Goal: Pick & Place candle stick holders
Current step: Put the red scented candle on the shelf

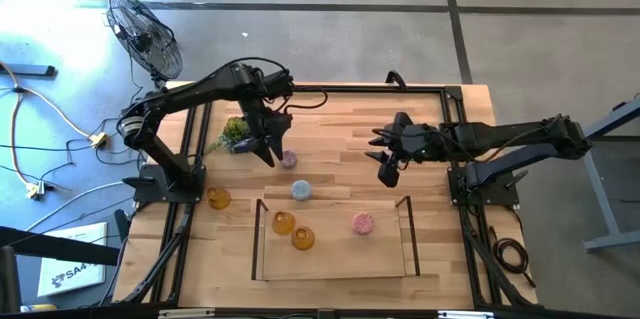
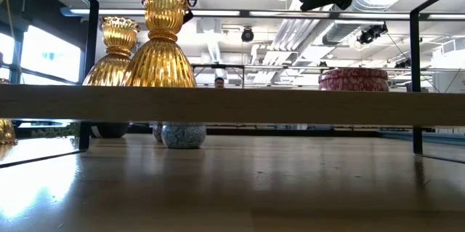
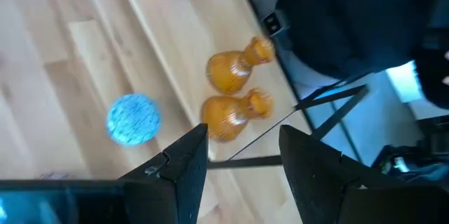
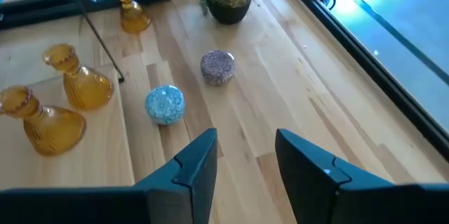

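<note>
Wooden table (image 1: 340, 119) in a big open workshop, with a raised wooden shelf on black metal frames sitting along the near edge. Three holders are on the shelf already: two amber ones (image 1: 292, 230) toward its left side and the pink one (image 1: 362, 223) toward its right. Still out on the table: the pale blue holder (image 1: 301, 190) just beyond the shelf's far edge, the purple holder (image 1: 289, 159) a bit farther back, and a third amber holder (image 1: 218, 198) off the shelf's left side near the table's left edge. A small plant (image 1: 236, 131) sits farther back.

Left gripper (image 1: 268, 151) hangs right beside the purple holder, jaws spread and holding nothing. Right gripper (image 1: 386, 171) hovers mid-table behind the shelf's right half, jaws also apart and empty.

Looks to me like halfway done, and the left arm is lining up on the purple one. Next move would need it centred over that holder, lowered, closed gently since it's round and glassy, then lifted above the shelf's top.
</note>
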Robot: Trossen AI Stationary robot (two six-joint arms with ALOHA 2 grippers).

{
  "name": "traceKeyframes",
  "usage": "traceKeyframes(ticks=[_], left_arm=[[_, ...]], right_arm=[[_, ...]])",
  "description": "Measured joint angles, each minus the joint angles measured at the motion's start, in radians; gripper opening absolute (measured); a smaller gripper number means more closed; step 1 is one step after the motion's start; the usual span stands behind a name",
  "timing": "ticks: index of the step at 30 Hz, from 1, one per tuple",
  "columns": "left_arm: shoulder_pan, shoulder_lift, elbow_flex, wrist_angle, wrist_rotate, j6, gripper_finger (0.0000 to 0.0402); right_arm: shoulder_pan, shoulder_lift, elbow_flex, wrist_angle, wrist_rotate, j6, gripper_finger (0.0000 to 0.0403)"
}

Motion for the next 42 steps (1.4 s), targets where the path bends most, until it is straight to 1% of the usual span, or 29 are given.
traceKeyframes(ticks=[3,7,9,15,19,20,22,24,25,28,30,31,33,35,40,42], left_arm=[[0.0,0.0,0.0,0.007,-0.039,-0.011,0.0172],[0.0,0.0,0.0,0.023,-0.02,0.023,0.0172],[0.0,0.0,0.0,0.05,-0.036,0.02,0.0172],[0.0,0.0,0.0,0.171,-0.05,-0.146,0.0172],[-0.019,0.0,0.0,0.235,-0.11,-0.178,0.0172],[-0.029,0.0,0.0,0.26,-0.14,-0.214,0.0172],[-0.044,0.0,0.0,0.313,-0.232,-0.307,0.0172],[-0.065,0.0,0.0,0.351,-0.362,-0.39,0.0172],[-0.077,0.0,0.0,0.363,-0.447,-0.417,0.0172],[-0.124,0.0,0.0,0.368,-0.713,-0.44,0.0172],[-0.161,0.0,0.0,0.376,-0.839,-0.435,0.0172],[-0.18,0.0,0.0,0.383,-0.886,-0.421,0.0172],[-0.211,0.0,0.0,0.401,-0.944,-0.394,0.0172],[-0.235,-0.004,0.0,0.421,-0.982,-0.376,0.0173],[-0.241,-0.027,0.0,0.422,-1.0,-0.392,0.0173],[-0.235,-0.037,0.0,0.424,-1.047,-0.41,0.0173]], right_arm=[[0.005,0.0,0.0,0.0,0.016,-0.028,0.014],[0.005,0.0,0.0,0.0,0.033,-0.078,0.014],[0.005,0.0,0.0,0.0,0.033,-0.098,0.014],[0.005,0.0,0.0,-0.027,0.032,-0.117,0.014],[0.005,0.0,0.0,-0.06,0.032,-0.117,0.014],[0.005,0.0,0.0,-0.065,0.033,-0.116,0.014],[0.005,0.0,0.0,-0.07,0.035,-0.113,0.014],[0.005,0.0,0.0,-0.071,0.038,-0.112,0.014],[0.005,0.0,0.0,-0.07,0.043,-0.111,0.014],[0.005,0.0,0.0,-0.07,0.054,-0.109,0.014],[0.005,0.0,0.0,-0.07,0.057,-0.103,0.014],[0.005,0.0,0.0,-0.07,0.058,-0.097,0.014],[0.005,0.0,0.0,-0.07,0.058,-0.086,0.014],[0.005,0.0,0.0,-0.072,0.058,-0.083,0.014],[0.005,0.0,-0.026,-0.057,0.058,-0.082,0.014],[0.005,0.0,-0.048,-0.047,0.055,-0.082,0.014]])
